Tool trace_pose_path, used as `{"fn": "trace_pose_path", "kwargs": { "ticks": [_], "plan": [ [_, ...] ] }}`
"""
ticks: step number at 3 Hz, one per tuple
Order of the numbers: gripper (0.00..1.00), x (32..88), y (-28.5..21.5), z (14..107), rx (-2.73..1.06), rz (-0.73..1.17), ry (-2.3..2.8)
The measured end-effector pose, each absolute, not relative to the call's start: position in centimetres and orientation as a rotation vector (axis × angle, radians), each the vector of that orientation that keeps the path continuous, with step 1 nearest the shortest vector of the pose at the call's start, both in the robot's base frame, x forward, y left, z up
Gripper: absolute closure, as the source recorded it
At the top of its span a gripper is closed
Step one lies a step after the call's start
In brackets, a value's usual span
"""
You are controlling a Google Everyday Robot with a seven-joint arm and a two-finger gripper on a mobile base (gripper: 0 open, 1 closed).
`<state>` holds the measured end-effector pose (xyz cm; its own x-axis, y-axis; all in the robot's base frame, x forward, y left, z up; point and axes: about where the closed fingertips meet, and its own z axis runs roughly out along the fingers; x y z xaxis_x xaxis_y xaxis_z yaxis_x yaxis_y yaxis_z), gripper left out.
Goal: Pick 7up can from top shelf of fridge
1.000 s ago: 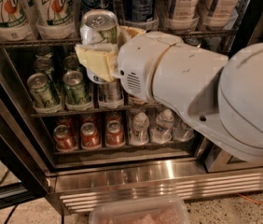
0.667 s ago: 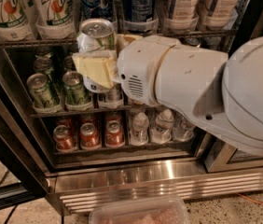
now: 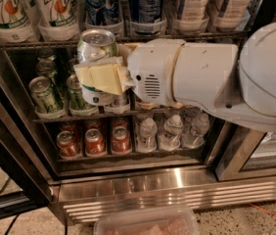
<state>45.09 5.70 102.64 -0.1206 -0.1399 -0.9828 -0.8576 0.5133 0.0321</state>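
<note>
The claw (image 3: 100,77) is clamped around the middle of a tall white 7up can with a silver top (image 3: 97,44), holding it in front of the black-framed fridge (image 3: 143,192). The can's top overlaps the front rail of the dark wire top shelf (image 3: 201,34), out of the shelf's cups.

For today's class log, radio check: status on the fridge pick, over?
Pincer shut on 7up can, lettering covered by pads. Can held in front of top shelf rail, off the shelf. Nothing seen blocking it.

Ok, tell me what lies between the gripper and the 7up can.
Nothing: in the camera view the gripper clamps the 7up can, in front of the fridge.
</note>
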Motion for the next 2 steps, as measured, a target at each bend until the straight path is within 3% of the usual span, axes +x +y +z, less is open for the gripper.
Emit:
{"fn": "trace_pose_path", "kwargs": {
  "ticks": [2],
  "plan": [
    [1.00,45.04,4.88,102.75,-0.995,0.897,1.607]
  ]
}}
